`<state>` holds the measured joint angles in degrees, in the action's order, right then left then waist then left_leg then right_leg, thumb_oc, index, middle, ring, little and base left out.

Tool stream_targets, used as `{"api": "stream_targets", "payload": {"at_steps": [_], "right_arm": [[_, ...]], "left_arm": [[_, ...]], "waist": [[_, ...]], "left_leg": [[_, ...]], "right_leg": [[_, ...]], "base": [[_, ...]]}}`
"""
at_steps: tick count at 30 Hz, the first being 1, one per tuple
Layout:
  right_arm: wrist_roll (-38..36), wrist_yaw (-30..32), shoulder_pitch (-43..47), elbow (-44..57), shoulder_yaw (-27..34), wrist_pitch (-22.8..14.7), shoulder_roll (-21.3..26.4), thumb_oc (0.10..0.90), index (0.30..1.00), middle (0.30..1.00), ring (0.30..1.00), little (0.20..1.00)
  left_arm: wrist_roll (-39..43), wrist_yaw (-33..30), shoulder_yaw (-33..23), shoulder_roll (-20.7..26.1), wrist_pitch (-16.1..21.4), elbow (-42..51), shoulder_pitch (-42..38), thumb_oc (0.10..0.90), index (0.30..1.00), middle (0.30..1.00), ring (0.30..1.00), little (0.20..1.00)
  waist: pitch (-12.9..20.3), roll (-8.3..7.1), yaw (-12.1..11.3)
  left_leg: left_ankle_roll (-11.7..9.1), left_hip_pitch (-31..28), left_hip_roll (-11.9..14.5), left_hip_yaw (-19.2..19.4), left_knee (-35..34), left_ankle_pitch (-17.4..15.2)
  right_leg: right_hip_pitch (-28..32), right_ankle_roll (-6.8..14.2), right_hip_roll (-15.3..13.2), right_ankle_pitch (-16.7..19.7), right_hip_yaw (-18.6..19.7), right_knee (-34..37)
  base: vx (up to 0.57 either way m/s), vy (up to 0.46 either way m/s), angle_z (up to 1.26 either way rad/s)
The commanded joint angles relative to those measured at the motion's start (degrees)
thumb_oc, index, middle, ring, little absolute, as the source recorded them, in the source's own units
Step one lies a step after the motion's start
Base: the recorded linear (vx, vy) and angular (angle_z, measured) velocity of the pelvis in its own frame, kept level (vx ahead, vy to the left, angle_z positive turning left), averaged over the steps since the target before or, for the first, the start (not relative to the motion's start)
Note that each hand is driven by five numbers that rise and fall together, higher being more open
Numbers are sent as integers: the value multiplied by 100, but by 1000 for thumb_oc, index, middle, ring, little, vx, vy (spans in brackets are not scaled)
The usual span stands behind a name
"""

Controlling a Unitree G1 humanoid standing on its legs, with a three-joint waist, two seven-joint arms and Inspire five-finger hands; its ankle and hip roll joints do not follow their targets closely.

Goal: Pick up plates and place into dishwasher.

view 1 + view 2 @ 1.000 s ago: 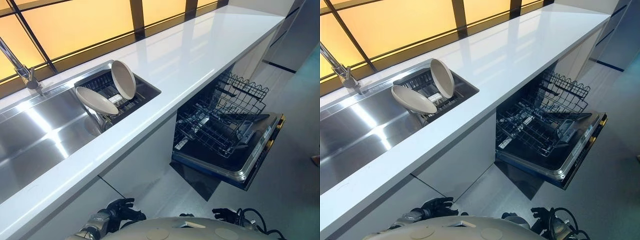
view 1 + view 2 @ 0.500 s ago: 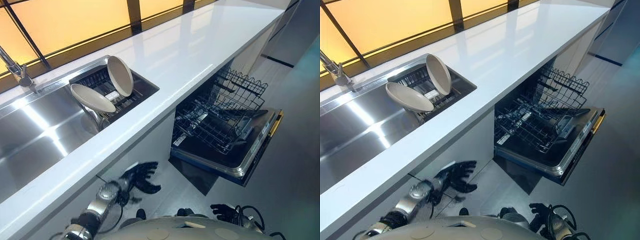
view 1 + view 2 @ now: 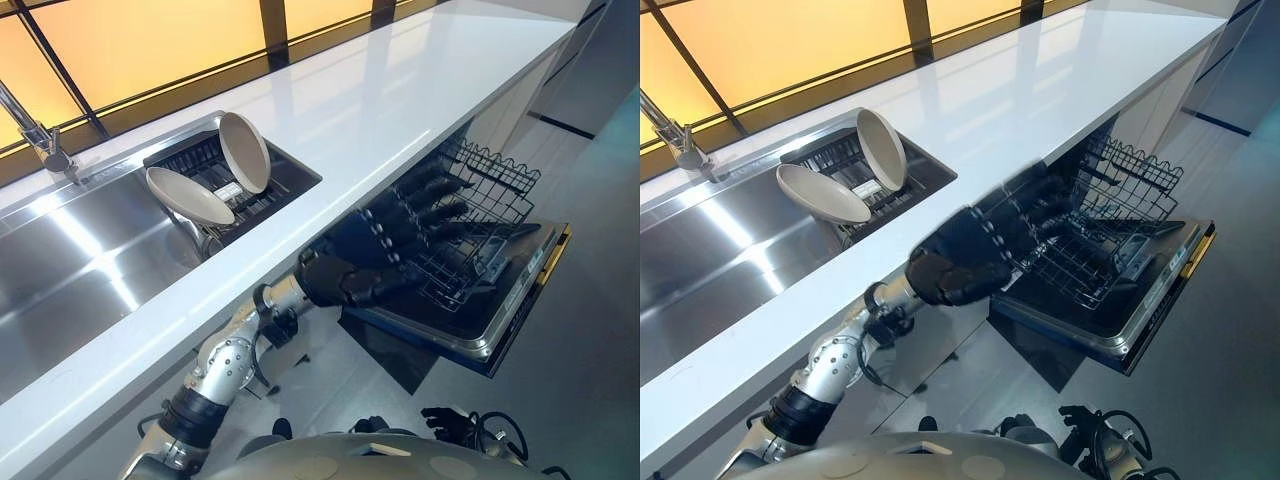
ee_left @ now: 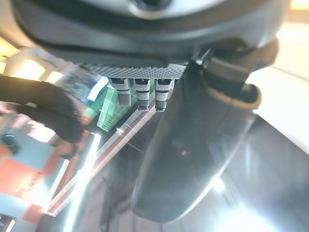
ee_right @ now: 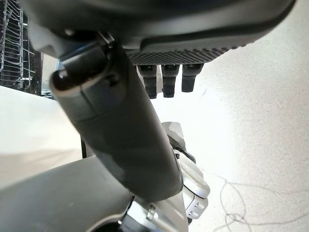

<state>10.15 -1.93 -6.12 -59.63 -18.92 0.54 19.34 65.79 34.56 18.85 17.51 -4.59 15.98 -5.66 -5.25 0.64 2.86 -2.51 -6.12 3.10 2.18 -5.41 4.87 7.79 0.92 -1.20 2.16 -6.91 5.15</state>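
Swung up from the floor since a moment back: left hand (image 3: 385,255), fingers spread, holding nothing.
Both plates (image 3: 190,196) parked in sink rack (image 3: 262,195), far left; dishwasher (image 3: 470,300) open, right; right hand (image 3: 452,425) low, relaxed.

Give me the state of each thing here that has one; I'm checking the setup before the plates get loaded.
Dishwasher door: open, folded down.
Lower rack: pulled out, no plates in it.
Plates: two, leaning in the sink rack.
Faucet: no water visible.
Left hand: open, raised at the counter edge, holding nothing.
Right hand: low, fingers relaxed, holding nothing.
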Motion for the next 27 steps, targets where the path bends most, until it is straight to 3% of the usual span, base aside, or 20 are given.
{"api": "stream_targets", "payload": {"at_steps": [1,4,5,6,7,8,13,14,16,21,27], "right_arm": [[-253,86,271,181,-129,-410,-481,800,900,900,900,900],[-233,129,66,248,-67,-474,-475,800,900,900,900,900],[-236,130,60,249,-65,-476,-474,800,900,900,900,900],[-236,127,31,242,-51,-497,-460,800,900,900,900,900],[-262,117,22,195,-57,-515,-423,800,900,900,900,900],[-266,118,25,187,-60,-517,-425,800,900,900,900,900],[-277,-46,77,83,-31,-553,-270,800,900,900,900,900],[-274,-48,78,82,-29,-554,-268,800,900,900,900,900],[-237,-84,49,97,0,-579,-203,800,900,900,900,900],[-196,-158,15,190,46,-540,-59,800,900,900,900,900],[-183,-278,44,287,72,-478,97,800,900,900,900,900]], "left_arm": [[-1032,-1232,-1006,358,1848,524,-631,800,900,900,900,900],[-3082,-2435,-1870,1020,2338,423,-707,800,900,900,900,900],[-3217,-2494,-1921,1059,2347,412,-717,800,900,900,900,900],[-4009,-2887,-2144,1288,2338,363,-764,800,900,900,900,900],[-5295,-3699,-2389,1781,2297,126,-864,800,900,900,900,900],[-5403,-3734,-2398,1834,2280,90,-884,800,900,900,900,900],[-6891,-4579,-2898,3324,2024,-914,-994,800,900,900,900,900],[-6917,-4602,-2900,3366,2036,-950,-991,800,900,900,900,900],[-7408,-4802,-3001,3951,1995,-1376,-929,800,900,900,900,900],[-8124,-5001,-3034,4833,1999,-2009,-900,800,900,900,900,900],[-9102,-5078,-2803,5562,2013,-2514,-1100,800,900,900,900,900]], "waist": [[22,-161,-291],[85,-155,-363],[95,-156,-365],[130,-151,-381],[192,-128,-402],[198,-130,-400],[317,6,-388],[316,8,-387],[311,68,-367],[277,147,-331],[263,220,-274]], "left_leg": [[335,-180,-388,235,110,-855],[304,-190,-416,105,106,-832],[300,-184,-418,100,108,-830],[290,-178,-421,82,107,-823],[282,-173,-434,43,100,-810],[282,-171,-437,39,100,-810],[278,-162,-456,102,87,-799],[279,-162,-457,105,88,-799],[293,-171,-476,143,93,-800],[321,-186,-513,208,105,-816],[357,-207,-553,262,109,-840]], "right_leg": [[-80,253,-50,-364,48,-266],[1,258,-58,-401,-38,-226],[-1,258,-59,-404,-43,-224],[7,256,-60,-411,-57,-215],[19,264,-67,-414,-73,-194],[20,266,-68,-415,-76,-190],[-12,298,-113,-387,-40,-177],[-14,300,-115,-387,-40,-179],[-38,331,-145,-372,-19,-206],[-80,389,-201,-338,-9,-245],[-144,466,-267,-294,8,-304]], "base": [[18,-8,10],[33,5,9],[39,21,20],[54,44,21],[54,44,18],[58,60,14],[31,82,17],[17,92,4],[14,88,-3],[5,67,-5],[16,57,2]]}}
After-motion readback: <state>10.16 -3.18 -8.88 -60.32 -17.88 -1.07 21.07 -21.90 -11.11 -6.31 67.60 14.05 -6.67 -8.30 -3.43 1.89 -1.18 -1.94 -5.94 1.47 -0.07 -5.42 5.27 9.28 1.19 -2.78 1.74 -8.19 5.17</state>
